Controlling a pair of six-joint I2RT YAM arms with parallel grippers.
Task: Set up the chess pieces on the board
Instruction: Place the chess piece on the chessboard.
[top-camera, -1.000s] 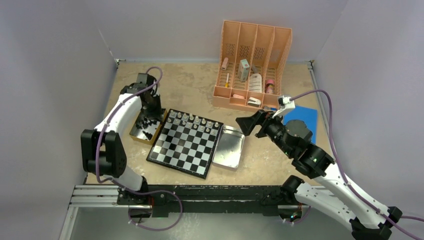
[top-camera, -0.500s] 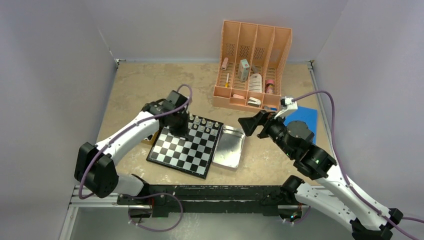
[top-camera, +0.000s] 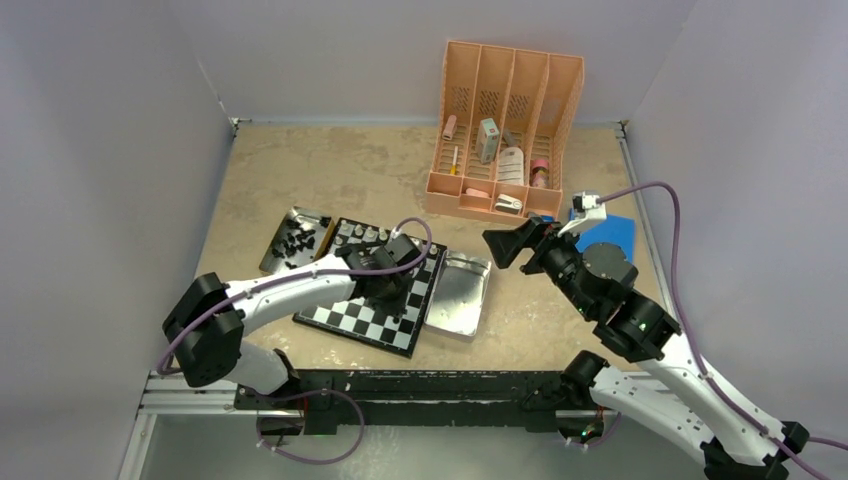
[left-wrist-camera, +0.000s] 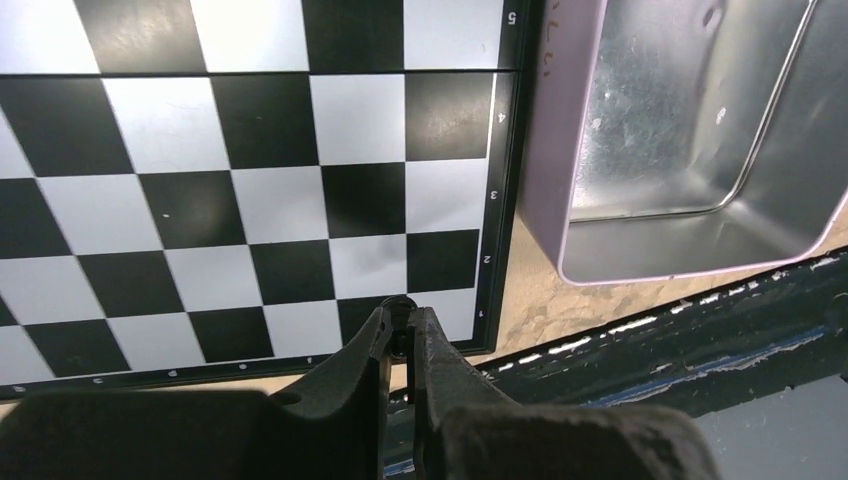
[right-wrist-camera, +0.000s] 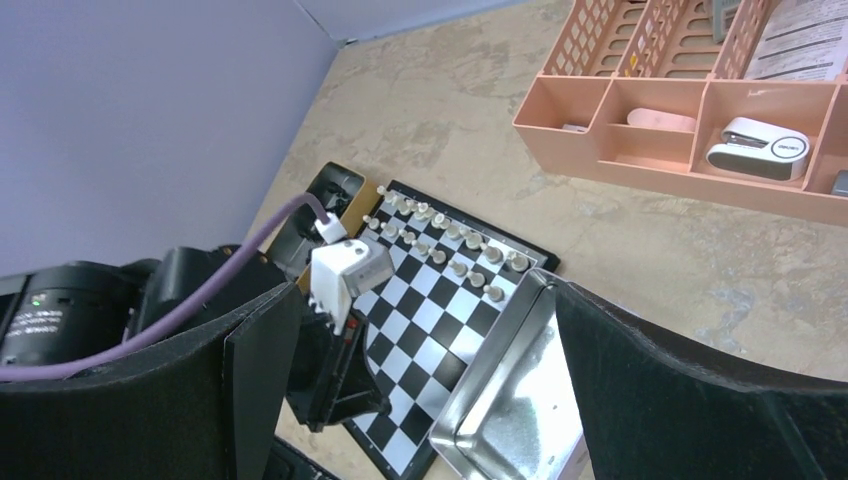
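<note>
The board lies at the table's middle, with silvery-white chess pieces lined up along its two far rows. More black chess pieces lie in a small tray left of it. My left gripper is shut on one black chess piece, held just above the near row of the board close to its right corner. My right gripper hovers open and empty right of the board, above the table. In the right wrist view the board and the left gripper show between its wide fingers.
A plain silver tray lies against the board's right edge, nothing inside. A peach desk organizer with small items stands at the back. A blue flat item lies at the right. The arms' rail runs along the near edge.
My left arm swung from the tray of black pieces at the left across the board to its near right corner, still shut on the piece. The right arm barely shifted.
</note>
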